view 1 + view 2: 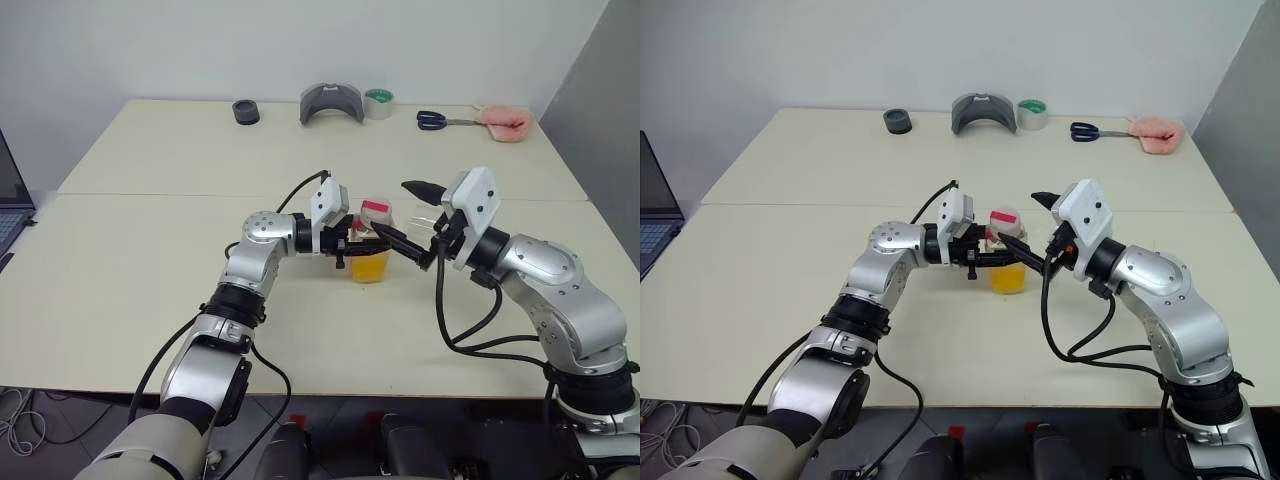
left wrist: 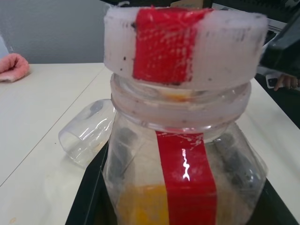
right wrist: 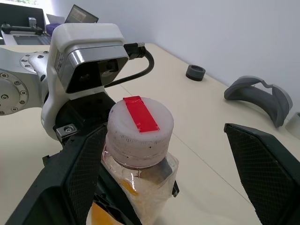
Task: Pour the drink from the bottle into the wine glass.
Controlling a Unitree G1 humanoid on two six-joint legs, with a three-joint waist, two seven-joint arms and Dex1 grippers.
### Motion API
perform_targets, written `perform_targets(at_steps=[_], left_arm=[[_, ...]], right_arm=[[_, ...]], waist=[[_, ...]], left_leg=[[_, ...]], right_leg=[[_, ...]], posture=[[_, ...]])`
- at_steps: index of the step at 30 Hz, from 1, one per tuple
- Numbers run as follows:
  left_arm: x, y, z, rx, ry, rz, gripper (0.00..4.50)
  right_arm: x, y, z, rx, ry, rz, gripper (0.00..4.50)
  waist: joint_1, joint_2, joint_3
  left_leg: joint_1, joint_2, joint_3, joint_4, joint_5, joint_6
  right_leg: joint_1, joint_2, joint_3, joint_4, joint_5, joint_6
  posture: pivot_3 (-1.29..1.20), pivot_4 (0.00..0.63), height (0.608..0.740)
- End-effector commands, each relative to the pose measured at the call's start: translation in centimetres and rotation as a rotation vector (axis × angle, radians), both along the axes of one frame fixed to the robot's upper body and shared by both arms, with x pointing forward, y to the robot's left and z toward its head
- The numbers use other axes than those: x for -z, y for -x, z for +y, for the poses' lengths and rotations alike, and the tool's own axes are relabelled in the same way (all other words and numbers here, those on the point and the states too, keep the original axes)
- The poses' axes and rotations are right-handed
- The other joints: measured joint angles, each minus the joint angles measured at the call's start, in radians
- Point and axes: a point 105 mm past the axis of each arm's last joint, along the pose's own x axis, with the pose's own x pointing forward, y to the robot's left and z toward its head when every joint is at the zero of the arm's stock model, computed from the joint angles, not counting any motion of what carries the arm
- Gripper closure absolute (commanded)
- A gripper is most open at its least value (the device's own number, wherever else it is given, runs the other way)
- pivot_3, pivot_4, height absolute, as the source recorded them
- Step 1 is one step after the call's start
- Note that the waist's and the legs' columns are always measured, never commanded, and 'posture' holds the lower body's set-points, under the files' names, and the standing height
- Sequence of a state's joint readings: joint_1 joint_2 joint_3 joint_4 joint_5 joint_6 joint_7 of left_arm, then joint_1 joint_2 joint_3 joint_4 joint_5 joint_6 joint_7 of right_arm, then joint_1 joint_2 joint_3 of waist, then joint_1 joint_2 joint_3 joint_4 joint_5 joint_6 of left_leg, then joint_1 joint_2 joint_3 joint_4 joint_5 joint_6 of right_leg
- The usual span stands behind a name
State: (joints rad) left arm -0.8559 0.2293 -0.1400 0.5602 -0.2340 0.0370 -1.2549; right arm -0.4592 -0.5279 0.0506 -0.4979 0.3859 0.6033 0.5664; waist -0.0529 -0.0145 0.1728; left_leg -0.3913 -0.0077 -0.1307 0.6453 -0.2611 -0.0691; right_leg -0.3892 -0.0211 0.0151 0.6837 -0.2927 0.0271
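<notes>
On cream table [image 1: 150, 260], left hand [image 1: 352, 245] gripping bottle [image 1: 372, 245], right hand [image 3: 164, 187] spread wide, white wall behind.

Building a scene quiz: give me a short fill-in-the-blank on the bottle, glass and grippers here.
1. The left gripper is shut on the ____.
2. The cap on the bottle is still ____.
3. The glass behind the bottle lies on its ____.
4. The right gripper's jaws stand ____ on either side of the cap.

Missing words: bottle; on; side; open
</notes>
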Motion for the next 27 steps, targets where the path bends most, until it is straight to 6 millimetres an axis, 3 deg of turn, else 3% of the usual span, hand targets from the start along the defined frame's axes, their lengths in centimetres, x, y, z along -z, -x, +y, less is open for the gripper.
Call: perform_targets(at_steps=[1,27], left_arm=[[-1.59,0.29,-0.26,0.02,0.031,-0.057,2.79],[-1.32,0.45,-0.33,0.024,0.029,-0.054,2.79]], right_arm=[[-1.4,0.51,-0.26,-0.001,-0.011,-0.057,0.26],[-1.59,0.9,-0.56,-0.012,-0.012,-0.047,0.26]], waist=[[0.0,0.0,0.0],[0.0,0.0,0.0]], left_leg=[[0.0,0.0,0.0,0.0,0.0,0.0],[0.0,0.0,0.0,0.0,0.0,0.0]], right_leg=[[0.0,0.0,0.0,0.0,0.0,0.0],[0.0,0.0,0.0,0.0,0.0,0.0]], posture=[[0.0,0.15,0.74],[0.0,0.15,0.74]])
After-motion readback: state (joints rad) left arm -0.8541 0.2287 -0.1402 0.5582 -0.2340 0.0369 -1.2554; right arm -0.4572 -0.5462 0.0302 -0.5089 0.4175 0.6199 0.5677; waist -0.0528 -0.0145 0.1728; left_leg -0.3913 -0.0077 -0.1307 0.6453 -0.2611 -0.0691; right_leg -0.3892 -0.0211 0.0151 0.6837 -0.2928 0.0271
